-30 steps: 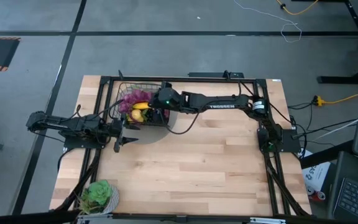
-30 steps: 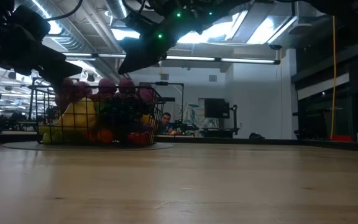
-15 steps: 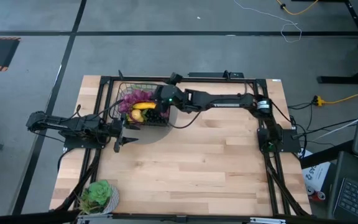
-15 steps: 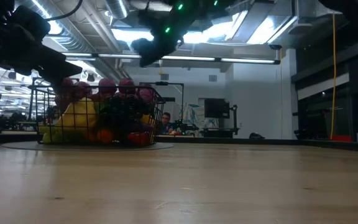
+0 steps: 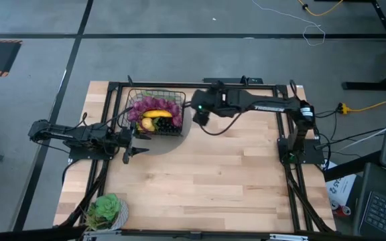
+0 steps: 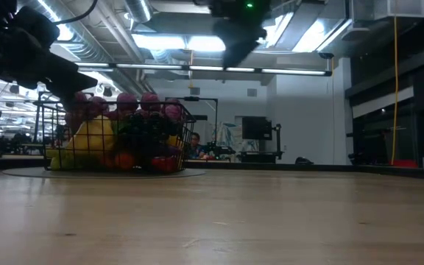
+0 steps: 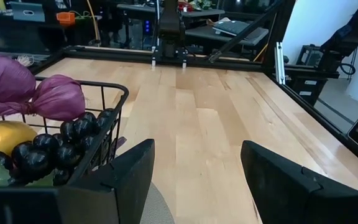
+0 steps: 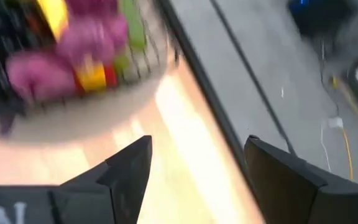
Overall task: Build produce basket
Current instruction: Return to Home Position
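Observation:
The black wire basket (image 5: 155, 111) stands on a round grey mat at the table's far left, filled with produce: a yellow banana (image 5: 154, 114), purple bunches (image 5: 143, 104) and dark grapes (image 5: 166, 123). It also shows in the low view (image 6: 116, 140) and in the left wrist view (image 7: 48, 137). My left gripper (image 5: 134, 151) is open and empty, just near-left of the basket. My right gripper (image 5: 201, 118) is open and empty, raised above the table to the right of the basket.
A green leafy plant in a pot (image 5: 106, 210) stands at the table's near left corner. A black frame (image 5: 200, 85) runs around the table's edges. The wooden table (image 5: 213, 174) stretches bare toward the near and right sides.
My right gripper has drawn back from over the basket toward the table's right edge and has risen. The basket and the produce have stayed in place.

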